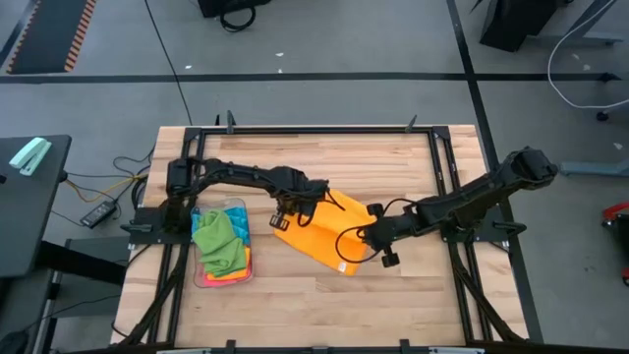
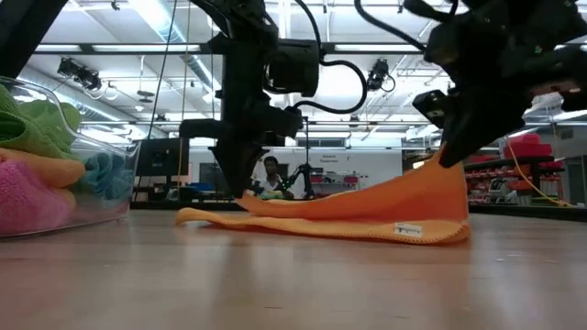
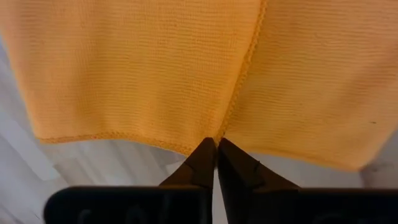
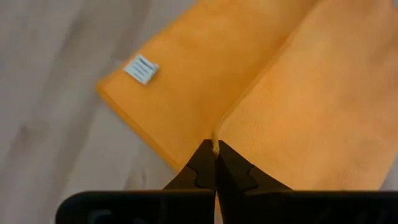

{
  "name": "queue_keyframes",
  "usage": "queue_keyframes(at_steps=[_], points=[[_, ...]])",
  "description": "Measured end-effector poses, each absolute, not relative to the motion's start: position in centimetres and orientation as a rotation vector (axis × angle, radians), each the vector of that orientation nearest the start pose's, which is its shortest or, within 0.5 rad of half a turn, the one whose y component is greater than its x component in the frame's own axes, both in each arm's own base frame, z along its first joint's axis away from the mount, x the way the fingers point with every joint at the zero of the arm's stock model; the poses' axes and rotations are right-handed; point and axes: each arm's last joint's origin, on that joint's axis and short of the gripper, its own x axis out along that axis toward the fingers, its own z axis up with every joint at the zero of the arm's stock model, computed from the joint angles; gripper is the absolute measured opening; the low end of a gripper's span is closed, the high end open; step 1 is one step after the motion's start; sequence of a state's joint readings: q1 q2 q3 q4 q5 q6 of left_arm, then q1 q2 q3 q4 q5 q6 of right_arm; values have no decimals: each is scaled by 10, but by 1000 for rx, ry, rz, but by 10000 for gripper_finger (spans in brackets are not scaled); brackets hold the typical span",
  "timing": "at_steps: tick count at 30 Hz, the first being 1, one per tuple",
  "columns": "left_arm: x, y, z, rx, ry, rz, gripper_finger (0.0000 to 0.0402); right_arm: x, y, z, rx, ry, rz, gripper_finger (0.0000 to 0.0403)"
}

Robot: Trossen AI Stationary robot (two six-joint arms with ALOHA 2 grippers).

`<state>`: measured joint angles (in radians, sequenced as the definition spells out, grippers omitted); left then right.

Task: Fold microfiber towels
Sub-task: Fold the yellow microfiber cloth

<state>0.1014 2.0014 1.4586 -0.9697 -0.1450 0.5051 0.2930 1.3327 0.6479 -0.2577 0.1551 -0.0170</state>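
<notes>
An orange microfiber towel [image 1: 319, 233] lies near the table's middle, partly folded over itself, its lower layer flat on the wood with a white label [image 4: 141, 68] near one corner. My left gripper [image 1: 283, 213] is shut on the towel's left side. My right gripper [image 1: 354, 243] is shut on its right side, raised above the table. Green, pink, orange and blue towels [image 1: 220, 244] lie heaped in a clear plastic tray [image 1: 200, 279] at the left. My left gripper pinches the towel's stitched hem [image 3: 219, 134] between its two fingertips, coming from above, low by the table. The cloth spreads away from the fingers. My right gripper pinches an edge of the upper layer [image 4: 216, 142] at its fingertips, from above. That part [image 2: 449, 188] is lifted and slopes down to the table.
The clear tray [image 2: 110, 197] with its heaped towels stands at the table's left, beside my left arm's base. Bare wood lies along the table's near side [image 1: 324, 305] and far side [image 1: 324, 152]. A black frame borders the table.
</notes>
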Motion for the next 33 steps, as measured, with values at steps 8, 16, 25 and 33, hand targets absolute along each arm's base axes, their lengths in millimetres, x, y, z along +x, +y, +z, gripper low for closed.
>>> queue_keyframes(at_steps=[8,16,25,33], points=[[371,25,172,420,1576,-190,18,234,83,178,-222,837,192,5],[371,11,172,425,1579,-189,20,241,98,165,-206,833,219,5],[368,-10,172,440,1599,-209,25,245,110,156,-176,811,237,5],[365,-25,172,437,1609,-206,15,245,123,157,-140,763,268,5]])
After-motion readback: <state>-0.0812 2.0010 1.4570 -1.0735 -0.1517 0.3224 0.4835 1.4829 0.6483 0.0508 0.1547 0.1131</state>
